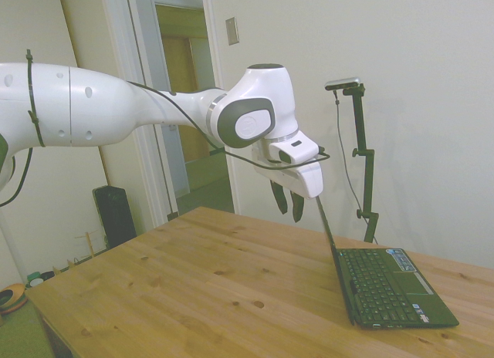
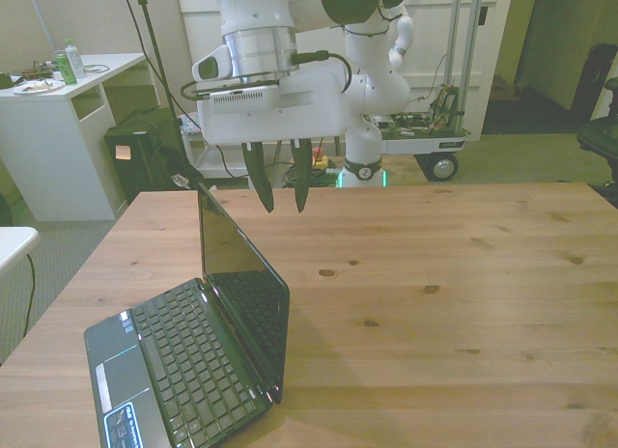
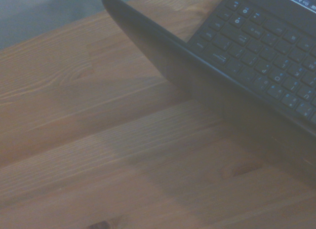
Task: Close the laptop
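Laptop (image 2: 193, 342): open on the wooden table (image 2: 435, 303), near the corner at the front view's left; screen upright, leaning slightly back from the keyboard (image 1: 378, 285).
Lid: dark and glossy; its top edge stands just beside the gripper, on the side away from the keys.
Gripper (image 2: 280, 182): hangs above the table behind the lid, fingers pointing down, spread a little apart, holding nothing.
Contact: from the side view the near finger seems just short of the lid's top edge, though touching cannot be ruled out.
Palm rest: carries small blue and white stickers (image 1: 405, 259).
Wrist view: blurred lid back, keys and bare wood.
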{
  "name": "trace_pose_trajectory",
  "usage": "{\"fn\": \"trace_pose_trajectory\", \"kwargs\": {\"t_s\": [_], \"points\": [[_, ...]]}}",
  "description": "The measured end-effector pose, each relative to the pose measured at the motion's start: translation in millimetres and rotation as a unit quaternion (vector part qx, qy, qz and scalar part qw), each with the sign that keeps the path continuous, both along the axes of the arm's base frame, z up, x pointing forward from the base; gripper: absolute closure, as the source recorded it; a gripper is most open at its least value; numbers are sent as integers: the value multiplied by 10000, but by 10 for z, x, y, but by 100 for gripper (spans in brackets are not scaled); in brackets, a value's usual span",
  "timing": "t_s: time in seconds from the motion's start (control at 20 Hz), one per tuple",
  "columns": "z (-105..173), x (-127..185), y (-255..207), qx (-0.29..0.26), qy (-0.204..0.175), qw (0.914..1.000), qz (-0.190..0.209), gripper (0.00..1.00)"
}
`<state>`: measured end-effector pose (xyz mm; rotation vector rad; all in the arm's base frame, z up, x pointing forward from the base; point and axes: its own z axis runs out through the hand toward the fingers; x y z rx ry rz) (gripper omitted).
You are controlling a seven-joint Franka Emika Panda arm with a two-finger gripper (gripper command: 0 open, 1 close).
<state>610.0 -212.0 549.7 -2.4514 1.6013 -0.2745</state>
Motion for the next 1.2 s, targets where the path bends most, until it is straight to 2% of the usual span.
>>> {"fn": "trace_pose_trajectory", "kwargs": {"t_s": [0.55,1.0,1.2], "points": [[-121,-43,-291,-10,114,9997,-233,100],[33,-113,-1127,-139,78,9977,-659,100],[-141,-61,-1585,-243,146,9957,-877,100]]}}
